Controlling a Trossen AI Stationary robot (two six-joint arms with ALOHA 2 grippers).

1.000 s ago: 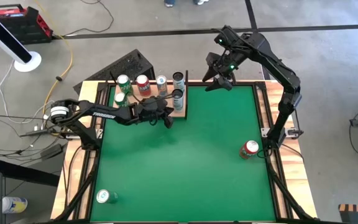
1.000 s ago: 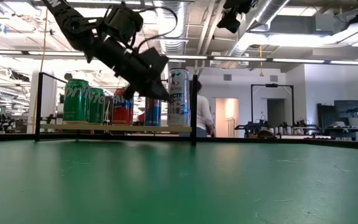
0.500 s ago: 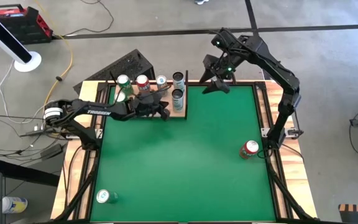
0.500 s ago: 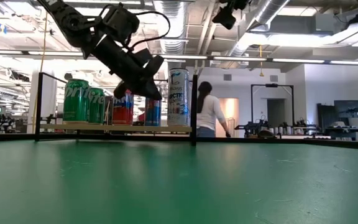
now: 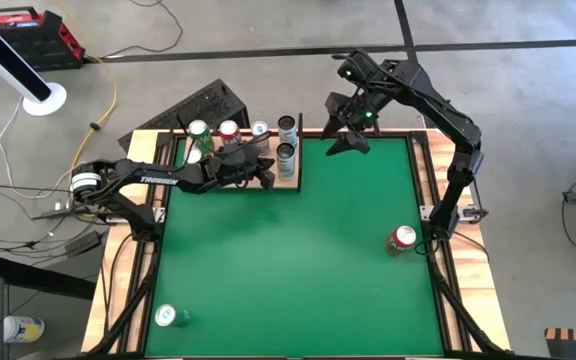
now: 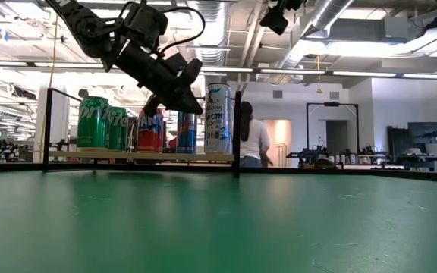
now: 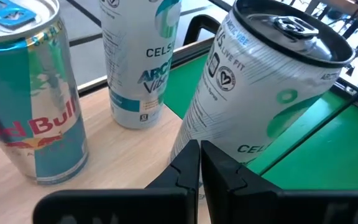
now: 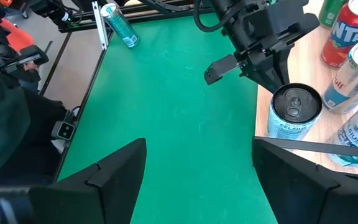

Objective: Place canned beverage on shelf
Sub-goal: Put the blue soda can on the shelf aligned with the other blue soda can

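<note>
Two closed fingers of the left gripper have drawn back beside the white aluminium Celsius can, leaving it standing on the pale wooden shelf.

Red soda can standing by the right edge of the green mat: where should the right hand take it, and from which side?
Grip the red soda can around the middle of its round wall. It stands upright with bare green mat on its inner side, so a level approach from there looks safest; the table rail hugs its outer side. The right hand hangs open near the wooden shelf.
</note>
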